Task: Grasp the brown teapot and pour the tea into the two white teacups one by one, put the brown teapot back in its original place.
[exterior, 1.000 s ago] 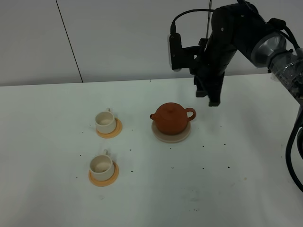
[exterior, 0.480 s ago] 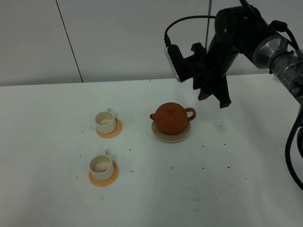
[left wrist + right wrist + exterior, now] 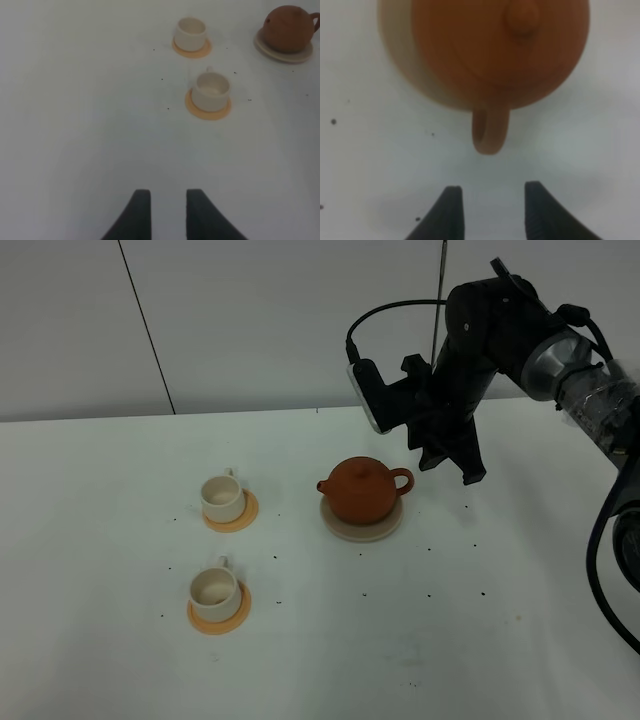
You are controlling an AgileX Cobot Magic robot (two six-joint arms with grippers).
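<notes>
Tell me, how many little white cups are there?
2. The far cup stands left of the brown teapot; the near cup stands closer to the camera. None looks hidden.

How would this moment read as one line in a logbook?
stage: pre-grasp | right gripper: open, short of loop handle | round reddish-brown clay teapot: untouched on pale beige saucer | two white teacups: on orange coasters | left gripper: open

Upright brown teapot on saucer, teacups nearby
</notes>
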